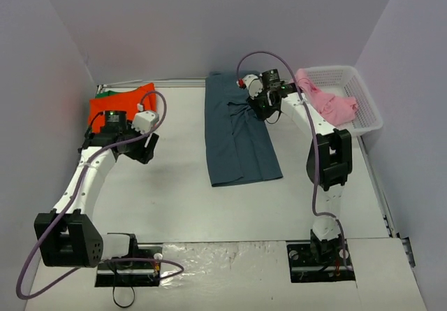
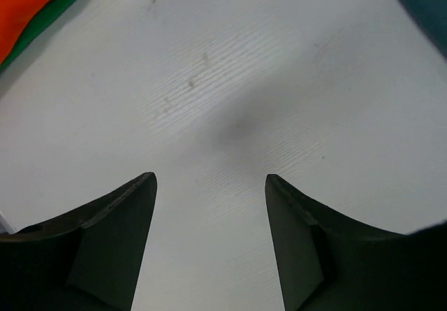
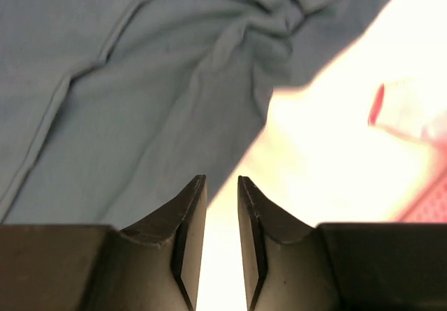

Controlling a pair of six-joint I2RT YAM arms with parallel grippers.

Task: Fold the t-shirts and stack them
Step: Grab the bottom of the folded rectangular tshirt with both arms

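The big white table (image 1: 174, 199) is under everything. The dark blue shirt (image 1: 234, 133) lies on it, near the middle and toward the far side. It is long and mostly flat, with some wrinkles near its top right.

A white basket (image 1: 370, 115) sits at the far right corner. The pink shirt (image 1: 332, 105) lies bunched up in it and hangs over the left rim.

At the far left corner lies the orange-red shirt (image 1: 129, 96), folded. The green shirt (image 2: 45, 21) is under it, and only a thin green edge peeks out.

The left gripper (image 2: 209, 178) hangs over bare table, just in front of the orange-red shirt. Its two fingers stand wide apart and there is nothing between them.

The right gripper (image 3: 222, 179) is at the right edge of the dark blue shirt, by the wrinkles. Its fingers are only a little apart, with a thin gap. It holds nothing.
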